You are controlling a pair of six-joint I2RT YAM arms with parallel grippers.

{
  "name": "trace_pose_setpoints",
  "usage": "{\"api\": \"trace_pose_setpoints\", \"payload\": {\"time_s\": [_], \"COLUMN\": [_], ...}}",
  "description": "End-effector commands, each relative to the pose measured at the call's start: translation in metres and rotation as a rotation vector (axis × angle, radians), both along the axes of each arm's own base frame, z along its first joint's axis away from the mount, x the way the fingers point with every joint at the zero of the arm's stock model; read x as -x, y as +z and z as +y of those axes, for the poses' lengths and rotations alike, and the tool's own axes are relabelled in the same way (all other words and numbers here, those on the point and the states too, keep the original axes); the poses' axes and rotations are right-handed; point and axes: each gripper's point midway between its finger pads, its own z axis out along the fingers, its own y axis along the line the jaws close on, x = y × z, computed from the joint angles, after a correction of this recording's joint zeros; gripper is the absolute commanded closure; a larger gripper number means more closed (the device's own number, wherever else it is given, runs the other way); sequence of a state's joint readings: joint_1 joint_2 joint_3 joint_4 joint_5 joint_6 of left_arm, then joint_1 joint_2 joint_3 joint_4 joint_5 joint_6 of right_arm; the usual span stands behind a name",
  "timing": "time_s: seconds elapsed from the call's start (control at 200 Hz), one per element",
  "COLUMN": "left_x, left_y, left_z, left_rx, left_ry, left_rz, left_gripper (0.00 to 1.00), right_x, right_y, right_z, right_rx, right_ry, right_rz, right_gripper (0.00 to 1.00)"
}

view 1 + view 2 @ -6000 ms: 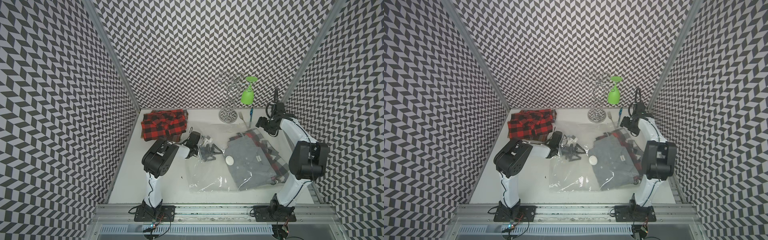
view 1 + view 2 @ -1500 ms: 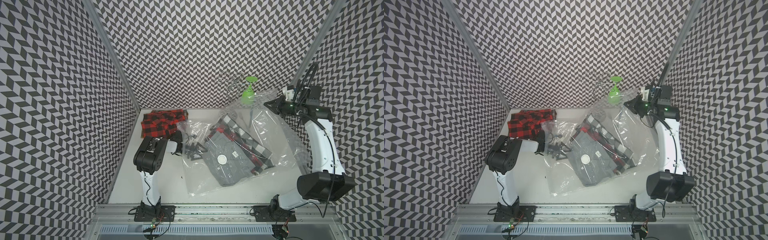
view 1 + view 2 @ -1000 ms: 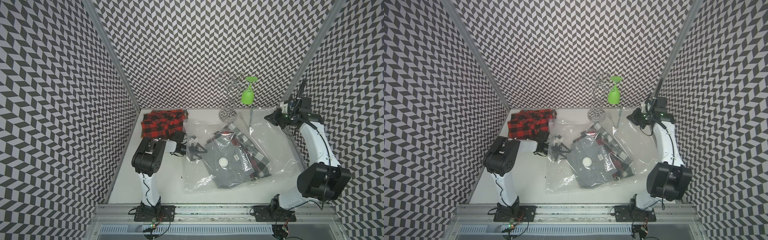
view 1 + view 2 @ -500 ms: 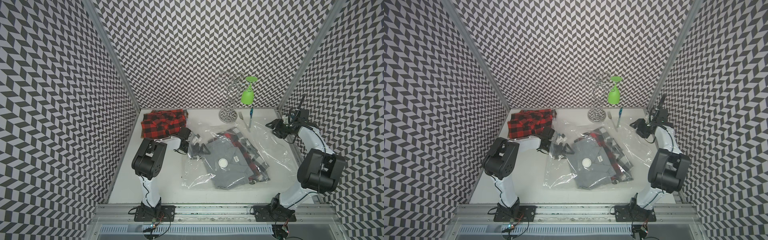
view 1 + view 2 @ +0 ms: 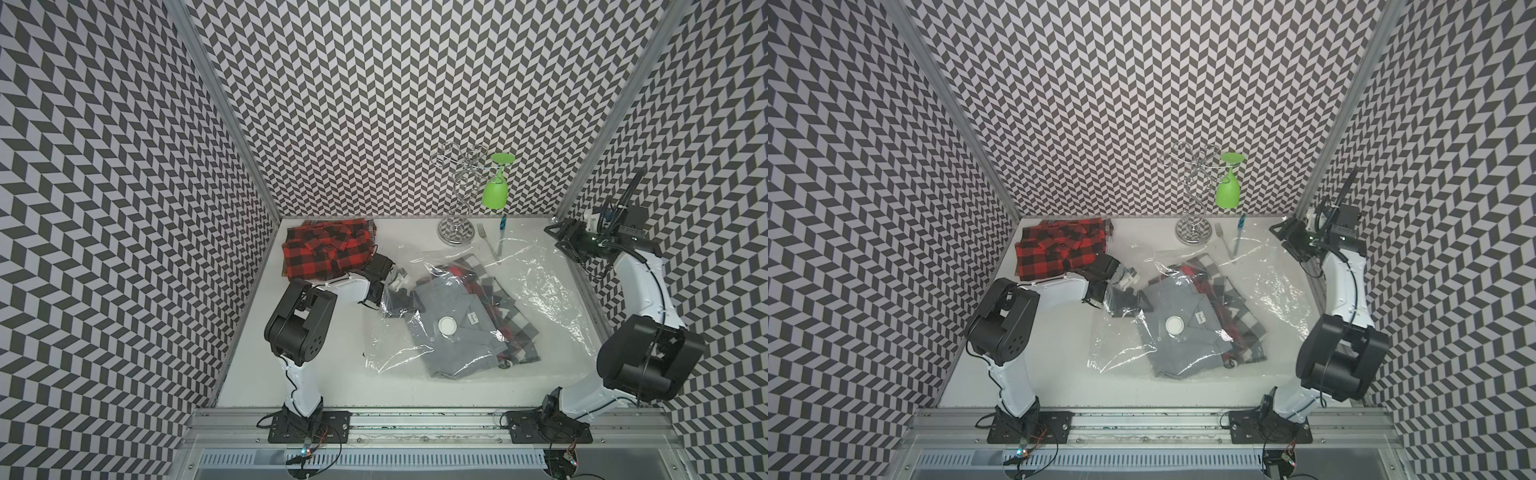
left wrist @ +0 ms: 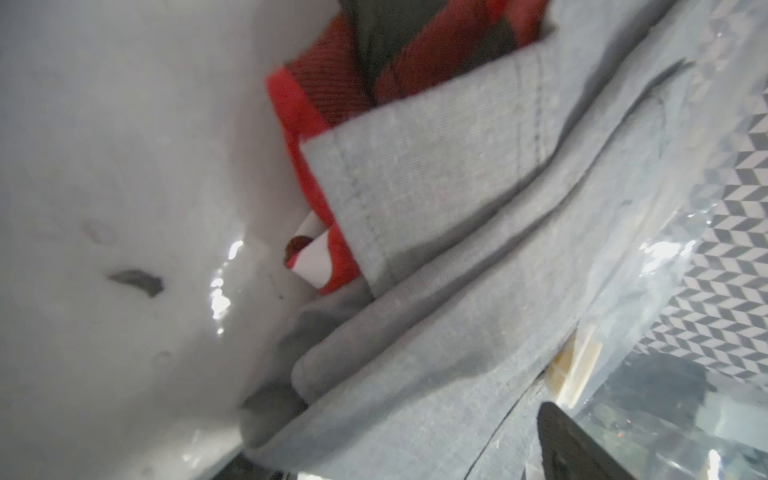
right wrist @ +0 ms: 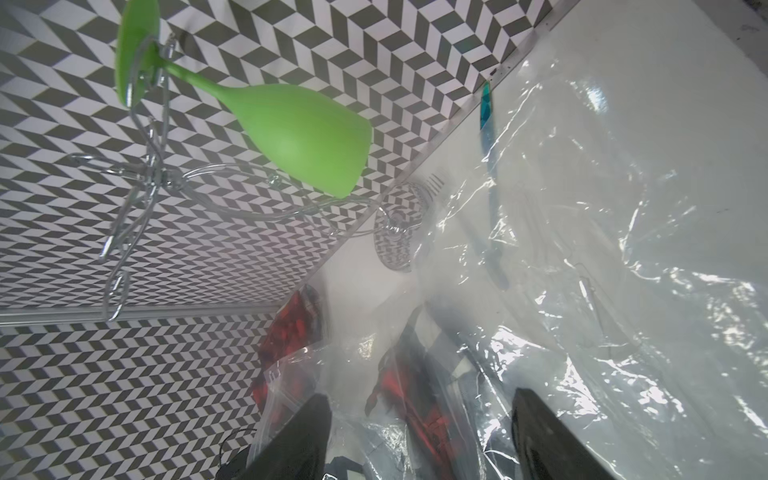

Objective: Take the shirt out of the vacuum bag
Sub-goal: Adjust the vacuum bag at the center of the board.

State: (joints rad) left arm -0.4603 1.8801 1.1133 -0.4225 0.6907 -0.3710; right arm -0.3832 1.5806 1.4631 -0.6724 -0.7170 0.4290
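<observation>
**A:** Where's the shirt?

**B:** The grey shirt [image 5: 457, 357] is folded inside the vacuum bag [image 5: 548, 299], mid-frame in both top views. It lies on a checked garment [image 5: 517, 332] in the same bag.

**A:** And the claws?

**B:** The left claw [image 5: 402, 300] is in the bag's mouth at its left edge. Its jaws are spread wide with grey cloth between them, not clamped. The right claw [image 5: 559, 237], at the right edge of the frame, gapes empty by the bag's upper right corner.

**A:** So what could go wrong?

**B:** Nothing pins the bag. If the left claw clamps and pulls, I'd expect the bag to slide along with the shirt. It might also pinch plastic or the checked piece underneath. The bag's upper edge reaches the fork [image 5: 486, 239], near the wire stand [image 5: 456, 237] holding the green glass [image 5: 495, 195]. A dragged bag could sweep them.
</observation>
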Motion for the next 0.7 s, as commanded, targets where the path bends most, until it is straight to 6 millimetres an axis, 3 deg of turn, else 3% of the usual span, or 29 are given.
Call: {"api": "trace_pose_setpoints", "payload": {"time_s": [0.0,0.13,0.255,0.421,0.596,0.691], "left_x": [0.018,0.015,0.015,0.012,0.006,0.012], "left_y": [-0.05,-0.039,-0.042,-0.051,-0.054,-0.064], "left_z": [0.042,0.048,0.041,0.037,0.016,0.017], "left_rx": [-0.274,-0.313,-0.305,-0.311,-0.216,-0.222], "left_ry": [0.073,0.12,0.119,0.162,0.19,0.194], "left_rz": [0.077,0.053,0.054,0.069,0.097,0.131], "left_gripper": [0.12,0.1,0.1,0.11,0.18,0.24], "right_x": [0.001,0.001,0.009,0.03,0.049,0.055], "right_y": [0.03,0.057,0.057,0.009,-0.042,-0.059], "right_z": [0.031,0.088,0.154,0.206,0.225,0.227], "right_rx": [-0.043,-0.107,-0.135,-0.163,-0.191,-0.195], "right_ry": [0.085,0.218,0.356,0.46,0.497,0.508], "right_rz": [-0.088,-0.156,-0.158,-0.068,0.009,0.035], "right_gripper": [0.3,0.3,0.3,0.31,0.34,0.35]}}
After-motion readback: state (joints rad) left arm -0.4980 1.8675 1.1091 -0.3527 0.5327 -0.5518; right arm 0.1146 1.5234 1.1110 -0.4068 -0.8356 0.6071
